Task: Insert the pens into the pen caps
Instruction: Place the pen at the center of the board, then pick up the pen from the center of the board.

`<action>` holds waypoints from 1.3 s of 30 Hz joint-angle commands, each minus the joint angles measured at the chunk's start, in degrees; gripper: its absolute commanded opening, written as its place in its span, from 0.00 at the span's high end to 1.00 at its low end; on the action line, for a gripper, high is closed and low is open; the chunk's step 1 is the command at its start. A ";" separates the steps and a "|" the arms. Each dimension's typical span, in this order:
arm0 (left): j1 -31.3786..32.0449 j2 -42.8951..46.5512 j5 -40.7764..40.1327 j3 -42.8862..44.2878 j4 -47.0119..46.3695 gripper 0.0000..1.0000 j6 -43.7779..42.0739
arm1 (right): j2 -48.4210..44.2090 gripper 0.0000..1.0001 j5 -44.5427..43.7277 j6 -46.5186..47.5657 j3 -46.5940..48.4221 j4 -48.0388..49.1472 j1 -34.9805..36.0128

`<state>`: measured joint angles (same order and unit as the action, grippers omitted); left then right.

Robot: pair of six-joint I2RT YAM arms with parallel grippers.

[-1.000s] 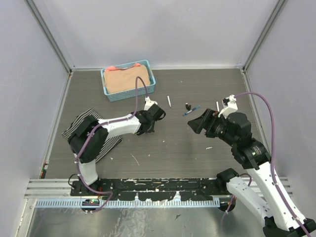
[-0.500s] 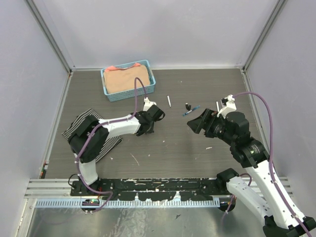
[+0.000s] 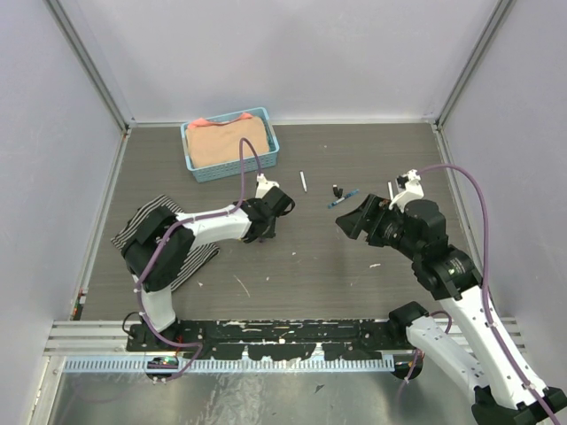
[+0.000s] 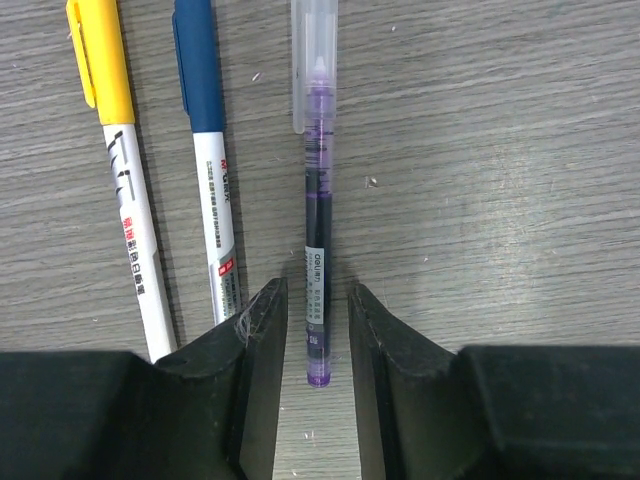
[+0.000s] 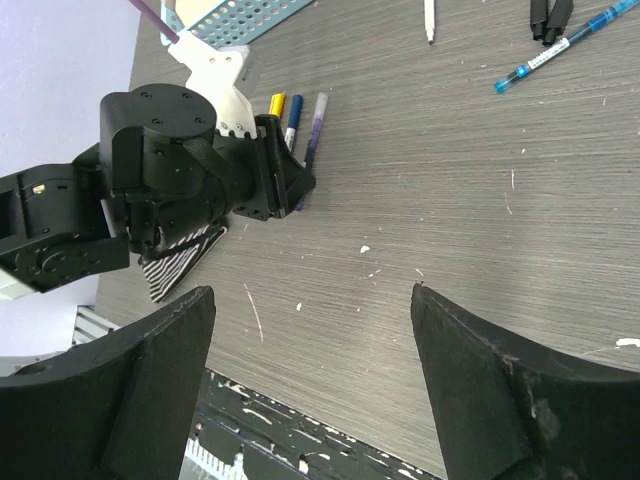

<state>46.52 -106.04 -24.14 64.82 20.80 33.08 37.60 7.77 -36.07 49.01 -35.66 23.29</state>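
the left gripper (image 4: 317,290) has its jaws slightly parted either side of the purple pen (image 4: 318,180) — not gripping; the right gripper (image 5: 312,292) gapes wide.

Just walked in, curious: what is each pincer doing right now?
Left pincer: open, straddling the purple pen, not gripping.
Right pincer: wide open, empty.

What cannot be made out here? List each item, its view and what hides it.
- Top view: the yellow-capped white pen, blue-capped white pen and clear-capped purple pen lie hidden under the left gripper.
- Left wrist view: both white pens' lower ends sit behind a black finger; the top edge cuts the yellow cap.
- Right wrist view: small black pieces cut by top edge.
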 commanded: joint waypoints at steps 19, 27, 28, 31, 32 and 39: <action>-0.28 20.66 9.12 7.80 9.74 0.55 -11.53 | 12.39 0.21 -16.21 4.47 4.34 -3.44 0.01; -0.21 31.86 15.02 4.72 16.51 0.53 -17.69 | 30.44 0.34 -22.61 3.65 6.47 6.43 -0.07; -0.25 33.77 14.86 4.30 17.46 0.52 -18.56 | 32.65 0.37 -23.79 3.30 7.25 7.44 -0.12; -0.24 39.48 13.50 2.86 19.72 0.51 -19.51 | 38.97 0.42 -29.05 1.83 10.01 10.00 -0.51; -0.24 40.71 13.66 2.67 20.51 0.51 -19.85 | 41.14 0.43 -30.40 1.23 11.11 10.57 -0.80; -0.26 45.90 10.53 0.52 24.09 0.48 -22.70 | 52.76 0.47 -32.06 -0.81 17.33 13.74 -5.83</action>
<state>46.48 -61.65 -11.75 67.90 41.74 13.19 87.37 -20.32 -34.72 61.65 -26.81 19.92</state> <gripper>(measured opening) 0.516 0.534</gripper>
